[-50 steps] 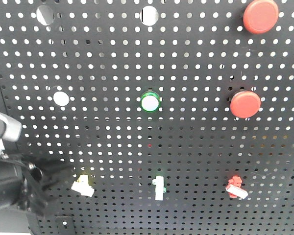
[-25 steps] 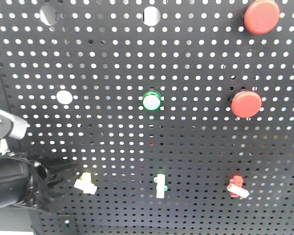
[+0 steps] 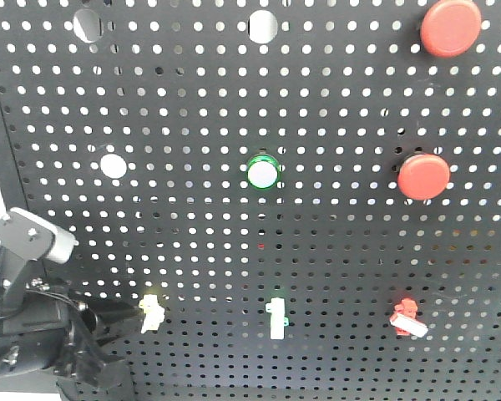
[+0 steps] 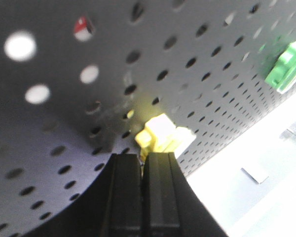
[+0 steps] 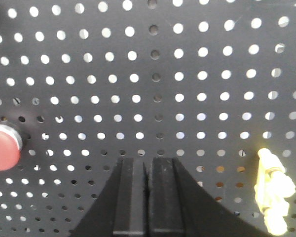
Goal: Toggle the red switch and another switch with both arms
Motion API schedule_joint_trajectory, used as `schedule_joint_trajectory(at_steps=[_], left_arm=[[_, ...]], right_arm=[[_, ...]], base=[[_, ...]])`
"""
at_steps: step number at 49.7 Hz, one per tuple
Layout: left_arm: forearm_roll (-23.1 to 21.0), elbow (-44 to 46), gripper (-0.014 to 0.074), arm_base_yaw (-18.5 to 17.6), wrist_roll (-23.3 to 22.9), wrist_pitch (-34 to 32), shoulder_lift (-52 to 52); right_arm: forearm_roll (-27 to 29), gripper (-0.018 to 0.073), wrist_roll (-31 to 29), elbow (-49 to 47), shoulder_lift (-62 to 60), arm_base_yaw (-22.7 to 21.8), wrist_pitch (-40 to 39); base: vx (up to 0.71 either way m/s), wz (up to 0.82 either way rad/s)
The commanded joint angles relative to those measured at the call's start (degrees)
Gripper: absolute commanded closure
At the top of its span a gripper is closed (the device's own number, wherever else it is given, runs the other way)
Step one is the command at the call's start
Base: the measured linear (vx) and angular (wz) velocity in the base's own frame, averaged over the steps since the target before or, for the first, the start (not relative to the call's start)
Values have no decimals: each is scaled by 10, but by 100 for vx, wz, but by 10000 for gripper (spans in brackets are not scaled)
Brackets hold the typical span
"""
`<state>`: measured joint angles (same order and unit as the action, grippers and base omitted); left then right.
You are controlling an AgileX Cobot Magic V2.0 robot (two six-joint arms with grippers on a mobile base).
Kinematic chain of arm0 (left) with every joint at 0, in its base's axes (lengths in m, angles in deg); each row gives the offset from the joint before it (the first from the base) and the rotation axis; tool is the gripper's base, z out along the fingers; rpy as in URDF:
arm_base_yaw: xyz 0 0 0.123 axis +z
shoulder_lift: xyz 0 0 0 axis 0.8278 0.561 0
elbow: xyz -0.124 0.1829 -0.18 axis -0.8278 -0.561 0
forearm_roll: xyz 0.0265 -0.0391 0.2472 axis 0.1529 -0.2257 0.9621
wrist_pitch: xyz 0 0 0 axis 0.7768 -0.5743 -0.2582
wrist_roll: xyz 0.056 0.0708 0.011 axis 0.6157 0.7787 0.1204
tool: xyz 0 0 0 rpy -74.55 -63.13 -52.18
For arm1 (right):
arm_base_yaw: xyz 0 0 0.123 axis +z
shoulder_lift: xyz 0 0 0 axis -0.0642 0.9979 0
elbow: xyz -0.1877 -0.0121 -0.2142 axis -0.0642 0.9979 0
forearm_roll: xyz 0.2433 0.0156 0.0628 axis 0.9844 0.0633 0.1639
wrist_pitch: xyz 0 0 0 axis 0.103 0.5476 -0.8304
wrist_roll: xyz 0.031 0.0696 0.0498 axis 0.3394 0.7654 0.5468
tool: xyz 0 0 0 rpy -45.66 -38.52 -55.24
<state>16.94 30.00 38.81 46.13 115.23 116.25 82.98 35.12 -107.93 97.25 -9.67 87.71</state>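
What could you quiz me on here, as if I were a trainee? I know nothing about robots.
1. True or false: the left tool is wide open.
2. Which lever is nearest the left tool? A red, B pale yellow, C green-edged.
3. How many big round red buttons are on the pegboard?
Key: 1 false, it is shut. 2 B, the pale yellow switch. 3 two.
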Motion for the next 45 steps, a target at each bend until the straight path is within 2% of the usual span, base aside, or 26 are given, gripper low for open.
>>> schedule_joint_trajectory(at_steps=[1,18,32,36,45], left_arm=[[-21,16,603,-3,-6,-21,-19],[-21,16,603,-3,-6,-15,-71],[-15,16,603,-3,-6,-19,-174],[-9,16,603,-3,-7,-25,-204],[-3,16,603,-3,-21,-50,-276]], right_arm=[[9,566,-5,-20,3,-2,-41],[14,566,-5,-20,3,-2,-32],[37,566,-12,-20,3,-2,40],[62,566,-41,-20,5,1,64],[152,566,-136,-20,49,42,124]], base=[[0,0],[0,0],[0,0],[0,0],[0,0]])
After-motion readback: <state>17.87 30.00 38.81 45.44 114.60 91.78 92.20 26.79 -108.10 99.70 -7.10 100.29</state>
